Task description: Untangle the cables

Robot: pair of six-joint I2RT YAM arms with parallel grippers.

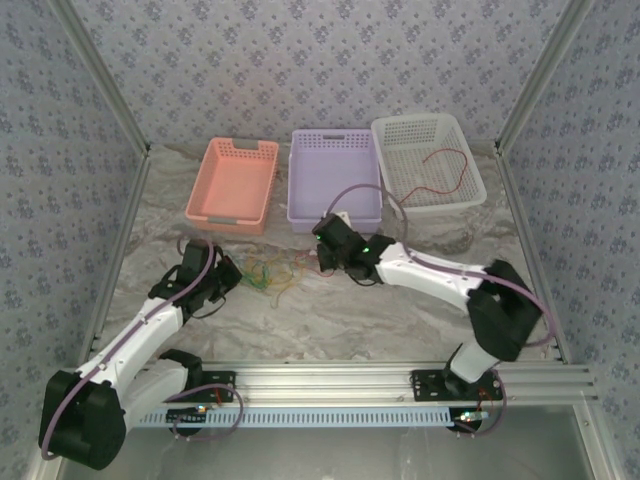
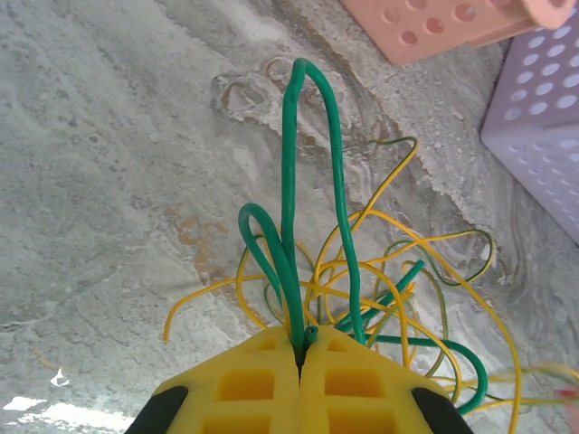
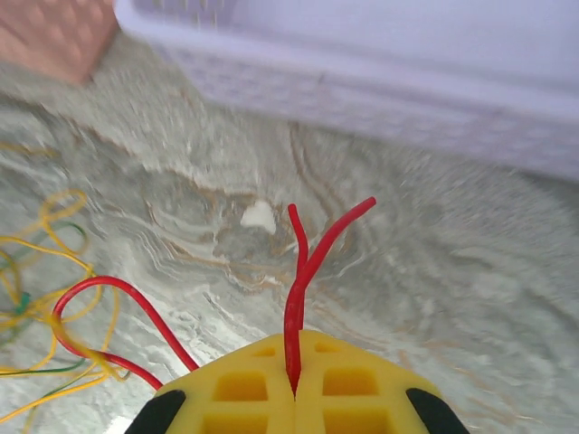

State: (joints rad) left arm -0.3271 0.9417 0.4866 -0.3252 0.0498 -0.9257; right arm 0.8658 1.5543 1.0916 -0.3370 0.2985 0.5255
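A tangle of thin cables (image 1: pixel 268 275) lies on the marble table between the two arms. In the left wrist view my left gripper (image 2: pixel 304 348) is shut on a green cable (image 2: pixel 289 181) that loops up from the yellow jaws, with yellow cables (image 2: pixel 407 289) knotted behind it. My right gripper (image 3: pixel 293 384) is shut on a red cable (image 3: pixel 308 262); two red ends fork above the jaws and a red loop (image 3: pixel 99 289) trails left toward the yellow tangle (image 3: pixel 36 271). From above, the left gripper (image 1: pixel 232 275) sits left of the tangle and the right gripper (image 1: pixel 325 262) sits right of it.
Three baskets stand at the back: a salmon one (image 1: pixel 233 183), a lilac one (image 1: pixel 335 180) close behind the right gripper, and a white one (image 1: pixel 428 160) holding a red cable (image 1: pixel 440 175). Patterned walls enclose the table.
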